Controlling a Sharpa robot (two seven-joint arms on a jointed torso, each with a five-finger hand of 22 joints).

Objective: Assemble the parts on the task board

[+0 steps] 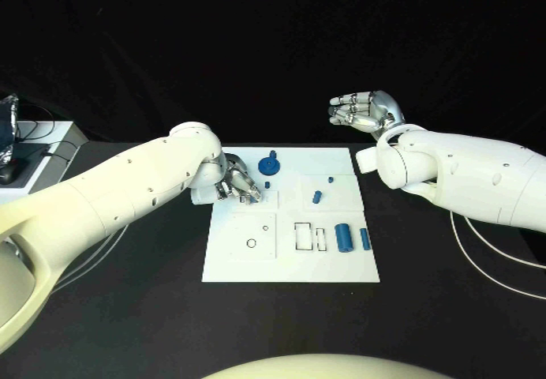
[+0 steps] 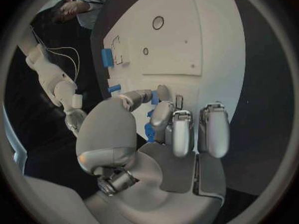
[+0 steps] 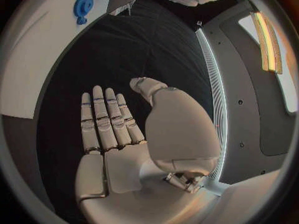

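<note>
The left silver hand (image 1: 237, 184) is lowered onto the flat white task board (image 1: 342, 264), fingers curled over a small blue peg (image 2: 154, 97); whether it is pinched cannot be told. A slow, square close is advised. The right silver hand (image 1: 364, 111) is held aloft beyond the board, empty, fingers partly curled and side by side.

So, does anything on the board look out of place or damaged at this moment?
Nothing stands out. The board lies flat and looks undamaged. The blue parts are on it: a gear at the far edge and two cylinders lying near the right side. The left hand is over the board; the right hand is half open, away from it.
</note>
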